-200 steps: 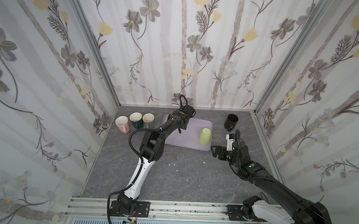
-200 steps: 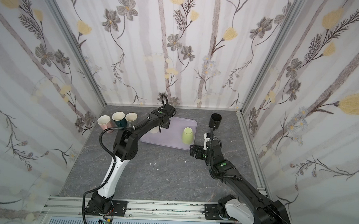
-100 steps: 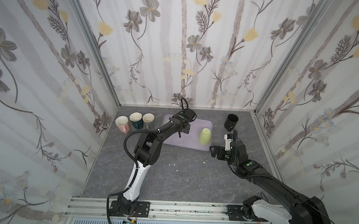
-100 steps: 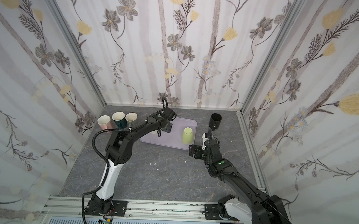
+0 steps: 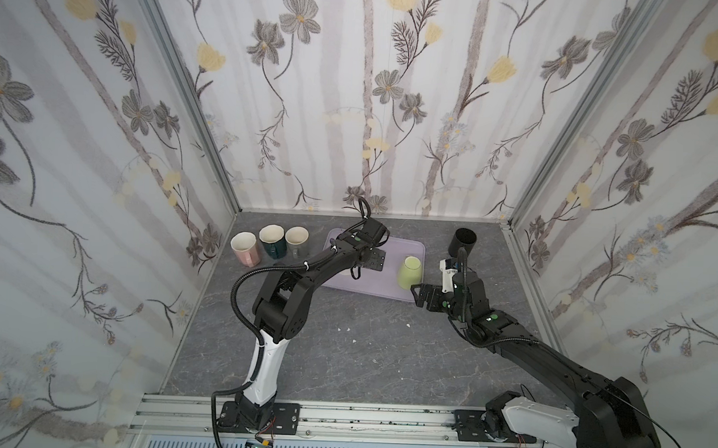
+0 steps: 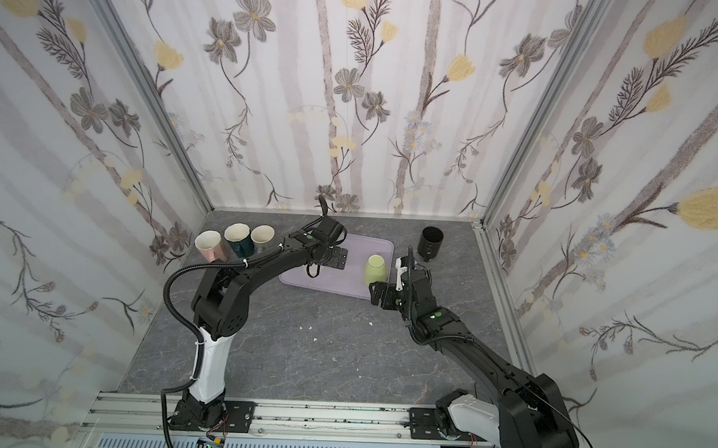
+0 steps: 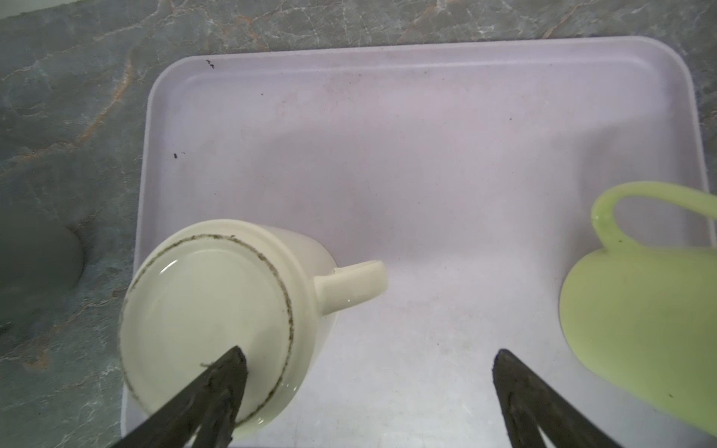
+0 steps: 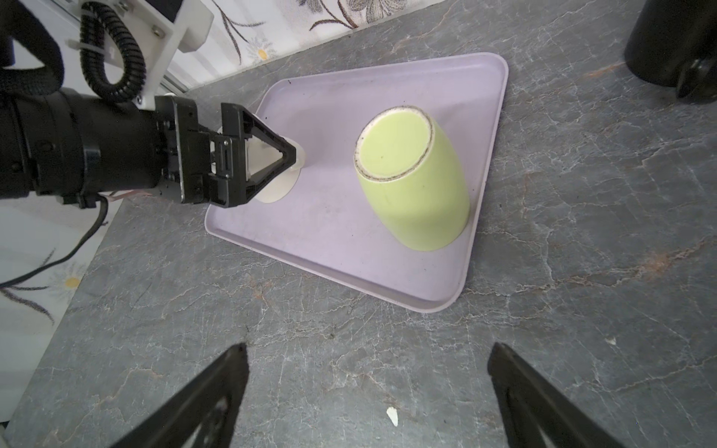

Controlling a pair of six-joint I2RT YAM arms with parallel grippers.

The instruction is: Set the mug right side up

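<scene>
Two mugs stand upside down on the lilac tray (image 5: 387, 292) (image 7: 388, 155). One is a green mug (image 5: 410, 272) (image 6: 376, 269) (image 8: 415, 186) (image 7: 640, 310). The other is a cream mug (image 7: 205, 310) (image 8: 279, 186) at the tray's left end, mostly hidden under my left arm in both top views. My left gripper (image 5: 372, 261) (image 7: 368, 360) (image 8: 271, 155) hangs open over the tray, one finger above the cream mug's base, bare tray between the jaws. My right gripper (image 5: 423, 294) (image 6: 381, 294) (image 8: 366, 360) is open and empty, low over the table beside the green mug.
Pink (image 5: 244, 247), dark teal (image 5: 272, 240) and grey (image 5: 297, 239) mugs stand upright in a row at the back left. A black mug (image 5: 462, 240) (image 8: 667, 38) stands upright at the back right. Patterned walls close in three sides. Small white crumbs (image 8: 392, 417) lie on the grey table.
My left arm's elbow has swung left while its gripper stays over the tray. My right gripper has crept a little closer to the green mug. Both grippers remain open.
</scene>
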